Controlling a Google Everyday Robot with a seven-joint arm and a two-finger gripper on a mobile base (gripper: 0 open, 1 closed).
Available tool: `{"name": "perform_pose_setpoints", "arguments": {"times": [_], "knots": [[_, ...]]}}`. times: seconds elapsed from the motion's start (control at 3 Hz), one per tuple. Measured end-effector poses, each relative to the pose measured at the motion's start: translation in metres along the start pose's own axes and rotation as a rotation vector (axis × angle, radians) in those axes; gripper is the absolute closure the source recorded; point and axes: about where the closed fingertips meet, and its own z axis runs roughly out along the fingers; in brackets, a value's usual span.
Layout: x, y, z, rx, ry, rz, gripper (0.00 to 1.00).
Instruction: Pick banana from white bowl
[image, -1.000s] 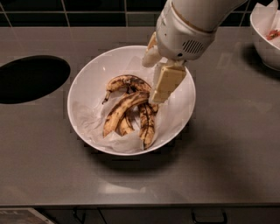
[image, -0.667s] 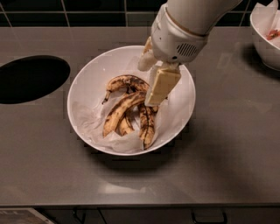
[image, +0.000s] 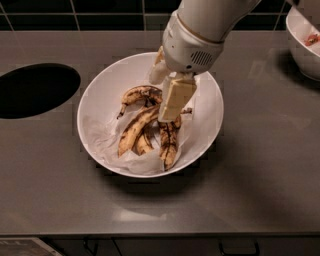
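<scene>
The white bowl (image: 100, 95) sits mid-counter, lined with crumpled white paper. Several overripe bananas lie in it. The banana (image: 134, 130), the longest, yellow-tan with brown speckles, lies diagonally at the bowl's centre-left. A darker curved one (image: 139, 93) is behind it, and a blackened one (image: 169, 144) is to its right. My gripper (image: 166, 89) hangs from the white arm over the bowl's centre, just above the long banana's upper end. Its cream fingers (image: 174, 100) stand apart and hold nothing. The arm hides the bowl's far rim.
A dark round opening (image: 35, 90) is set in the grey counter at the left. A second white bowl with reddish bits (image: 304, 45) stands at the top right. Dark tiles run along the back. The counter's front edge is near the bottom.
My gripper has moved left and a little lower into the bowl, over the bananas. The bananas and the bowl have not moved.
</scene>
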Motion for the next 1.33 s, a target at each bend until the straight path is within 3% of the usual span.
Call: {"name": "perform_pose_setpoints", "arguments": {"times": [1.33], "knots": [[-0.002, -0.005, 0.021, -0.039, -0.017, -0.006, 0.37]]}}
